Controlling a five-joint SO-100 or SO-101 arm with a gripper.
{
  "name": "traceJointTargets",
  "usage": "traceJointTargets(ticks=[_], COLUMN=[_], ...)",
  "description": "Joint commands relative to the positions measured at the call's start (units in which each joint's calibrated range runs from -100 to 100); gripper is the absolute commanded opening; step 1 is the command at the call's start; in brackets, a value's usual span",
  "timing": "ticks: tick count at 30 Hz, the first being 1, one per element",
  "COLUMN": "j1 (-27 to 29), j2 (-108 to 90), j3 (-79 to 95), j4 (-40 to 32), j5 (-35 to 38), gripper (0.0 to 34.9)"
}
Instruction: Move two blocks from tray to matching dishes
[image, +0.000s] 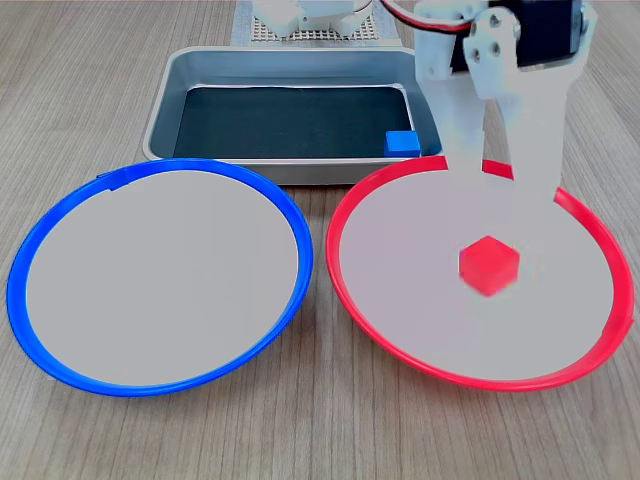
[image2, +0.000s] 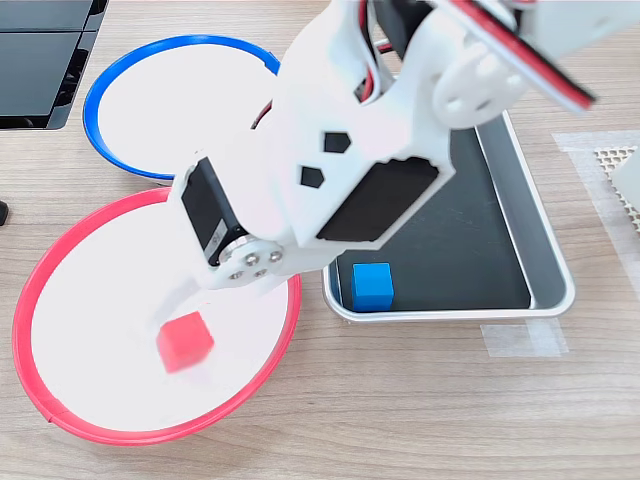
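Falling into the red-rimmed dish, the red block looks freshly released, slightly blurred, with the gripper above it, jaws parted and holding nothing. Delivery of red seems almost done; the blue block sits in the tray corner nearest that dish, so next comes a reach there, then the blue-rimmed dish.

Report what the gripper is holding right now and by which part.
Nothing. The red block appears blurred over the red-rimmed dish, just below the gripper; the jaws no longer grip it.
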Motion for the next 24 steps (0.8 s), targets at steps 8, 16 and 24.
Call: traceJointTargets(ticks=[8,16,24], j1=[2.0,4.4,2.2], j2=[-16.4,-27.9,-23.2], j3=[6.1,21.4,20.2], j4=[23.7,27.9,24.7], j5=[2.3,-0.2,-3.9], gripper=[0.3,10.8,16.7])
